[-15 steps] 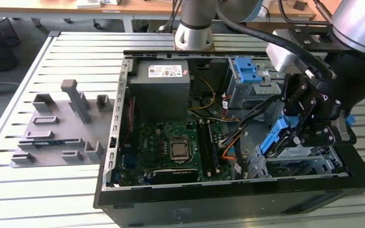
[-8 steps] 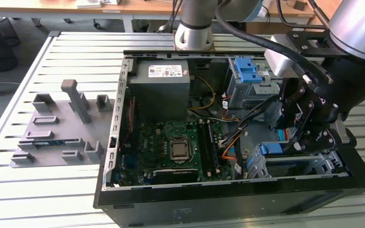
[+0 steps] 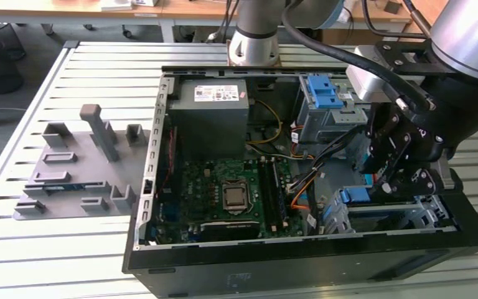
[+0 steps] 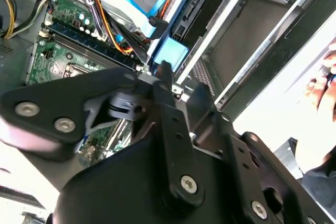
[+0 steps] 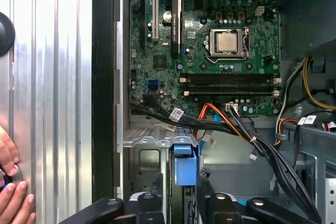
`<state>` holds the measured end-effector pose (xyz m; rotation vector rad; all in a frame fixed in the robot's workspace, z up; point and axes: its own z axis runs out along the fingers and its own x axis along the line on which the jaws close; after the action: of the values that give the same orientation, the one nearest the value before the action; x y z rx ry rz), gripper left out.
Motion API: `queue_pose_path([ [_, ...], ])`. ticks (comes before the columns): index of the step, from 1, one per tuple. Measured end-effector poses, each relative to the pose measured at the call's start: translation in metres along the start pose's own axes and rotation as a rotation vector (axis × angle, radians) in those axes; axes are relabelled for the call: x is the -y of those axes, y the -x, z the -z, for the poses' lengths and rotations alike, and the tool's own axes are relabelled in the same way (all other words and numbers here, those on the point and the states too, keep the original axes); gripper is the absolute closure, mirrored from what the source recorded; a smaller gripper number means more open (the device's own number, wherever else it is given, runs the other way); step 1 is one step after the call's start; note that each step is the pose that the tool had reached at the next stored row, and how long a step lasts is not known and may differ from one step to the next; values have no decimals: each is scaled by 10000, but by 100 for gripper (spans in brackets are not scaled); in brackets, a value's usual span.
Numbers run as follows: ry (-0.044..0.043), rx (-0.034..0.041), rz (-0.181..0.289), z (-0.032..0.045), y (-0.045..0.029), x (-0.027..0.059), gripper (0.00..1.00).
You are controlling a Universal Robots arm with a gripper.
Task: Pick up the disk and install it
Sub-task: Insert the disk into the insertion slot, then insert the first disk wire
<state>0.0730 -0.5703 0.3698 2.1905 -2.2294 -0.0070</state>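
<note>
1. The end effector (image 5: 180, 182) hangs over the drive bay (image 5: 149, 161) of an open computer case (image 3: 264, 265). The disk (image 4: 170, 55) stands on edge directly beneath it, blue carrier tab uppermost. Whether the end effector is clenched on that tab, I cannot tell.
2. If the disk goes down tilted, its carrier could jam against the bay's metal walls and stop half-seated.
3. A cable bundle (image 5: 236, 129) runs just beside the end effector. A sideways drift could snag it or tug a plug off the motherboard (image 5: 210, 51) beyond.
4. A person's hand (image 5: 10, 182) rests on the worktop (image 5: 58, 77), outside the case wall. A wide swing could reach it.
</note>
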Motion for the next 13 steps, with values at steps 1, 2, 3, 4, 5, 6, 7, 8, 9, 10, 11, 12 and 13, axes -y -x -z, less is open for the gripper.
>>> queue_pose_path([
  [1,0,0,0,0,0,0,64],
  [2,0,0,0,0,0,0,64],
  [3,0,0,0,0,0,0,69],
  [4,0,0,0,0,0,0,75],
  [5,0,0,0,0,0,0,81],
  [6,0,0,0,0,0,0,81],
  [7,0,0,0,-1,0,0,87],
  [8,0,1,0,-1,0,0,89],
  [9,0,1,0,-1,0,0,89],
  [10,0,0,0,-1,0,0,89],
  [11,0,0,0,-1,0,0,89],
  [12,0,0,0,-1,0,0,89],
  [13,0,0,0,-2,0,0,89],
])
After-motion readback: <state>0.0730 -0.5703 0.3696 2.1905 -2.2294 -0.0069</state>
